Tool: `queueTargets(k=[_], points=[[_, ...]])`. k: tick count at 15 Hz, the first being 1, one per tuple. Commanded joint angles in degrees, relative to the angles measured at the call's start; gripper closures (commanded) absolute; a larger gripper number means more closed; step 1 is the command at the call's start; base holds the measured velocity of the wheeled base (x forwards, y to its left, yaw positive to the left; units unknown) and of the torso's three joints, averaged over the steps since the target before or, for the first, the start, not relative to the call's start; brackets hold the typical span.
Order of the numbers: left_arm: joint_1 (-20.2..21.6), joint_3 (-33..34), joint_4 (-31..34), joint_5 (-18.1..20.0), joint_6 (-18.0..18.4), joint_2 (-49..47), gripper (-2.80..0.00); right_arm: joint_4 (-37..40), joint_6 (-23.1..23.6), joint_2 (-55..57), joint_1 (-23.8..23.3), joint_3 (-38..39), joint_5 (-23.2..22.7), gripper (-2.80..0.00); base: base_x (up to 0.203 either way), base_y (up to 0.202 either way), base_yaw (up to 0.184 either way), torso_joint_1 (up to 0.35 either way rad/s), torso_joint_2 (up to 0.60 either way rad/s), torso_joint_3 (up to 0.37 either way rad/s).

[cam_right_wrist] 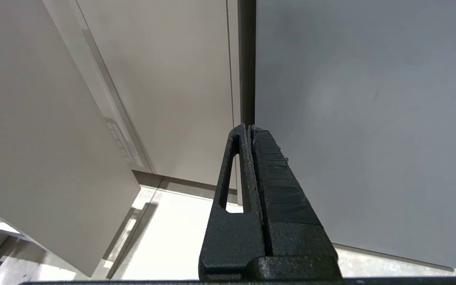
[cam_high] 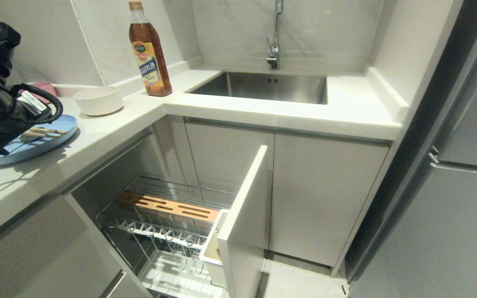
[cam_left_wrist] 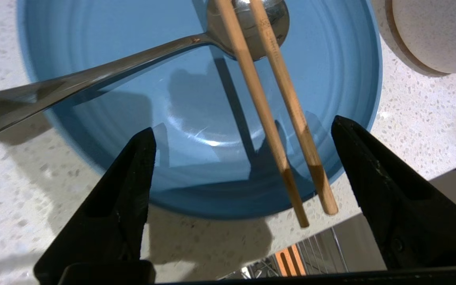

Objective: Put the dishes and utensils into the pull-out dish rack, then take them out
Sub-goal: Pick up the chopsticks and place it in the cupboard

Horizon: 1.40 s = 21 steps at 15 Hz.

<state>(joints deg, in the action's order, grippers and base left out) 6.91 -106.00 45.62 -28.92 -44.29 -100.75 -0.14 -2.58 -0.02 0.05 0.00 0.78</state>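
Left gripper [cam_left_wrist: 244, 130], black fingers spread wide and holding nothing, hovers over the glossy light-blue plate [cam_left_wrist: 113, 35] on the speckled countertop [cam_left_wrist: 418, 118], wooden chopsticks [cam_left_wrist: 269, 118] crossing the steel spoon [cam_left_wrist: 93, 77], white bowl [cam_high: 97, 100] beside, probably untouched; right gripper [cam_right_wrist: 251, 128] closed, parked by cabinets.

You see the plate [cam_left_wrist: 105, 79] on the counter [cam_high: 110, 136] at left, spoon [cam_left_wrist: 93, 75] and chopsticks [cam_left_wrist: 269, 114] lying in it, chopsticks crossing the spoon's head. The bowl [cam_high: 97, 100] sits just behind. Below, the dish rack [cam_high: 168, 231] stands pulled out.
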Motion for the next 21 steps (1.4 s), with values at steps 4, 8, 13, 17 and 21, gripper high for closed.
queueTargets(k=[4,8,13,17,21], points=[[-0.1,-1.9,0.3,-0.3,-0.3,-2.8,-2.80,0.0,-0.1,0.0,0.0,0.0,0.0,0.00,0.000,0.000,0.000,0.000,0.00,0.000],[-0.2,-3.3,0.3,-1.1,-0.3,-4.3,-2.80,0.0,0.0,0.0,0.0,0.0,0.0,0.00,0.000,0.000,0.000,0.000,0.00,0.000],[-0.2,-4.3,0.3,-2.2,-0.2,-5.8,-2.80,0.0,0.0,0.0,0.0,0.0,0.0,0.00,0.000,0.000,0.000,0.000,0.00,0.000],[-0.8,-4.4,0.3,-2.7,-0.2,-6.2,-2.80,0.0,-0.1,0.0,0.0,0.0,0.0,0.00,0.000,0.000,0.000,0.000,0.00,0.000],[-1.0,-4.7,0.4,-2.8,-0.2,-6.2,0.00,0.0,0.0,0.0,0.0,0.0,0.0,0.00,0.000,0.000,0.000,0.000,0.00,0.000]])
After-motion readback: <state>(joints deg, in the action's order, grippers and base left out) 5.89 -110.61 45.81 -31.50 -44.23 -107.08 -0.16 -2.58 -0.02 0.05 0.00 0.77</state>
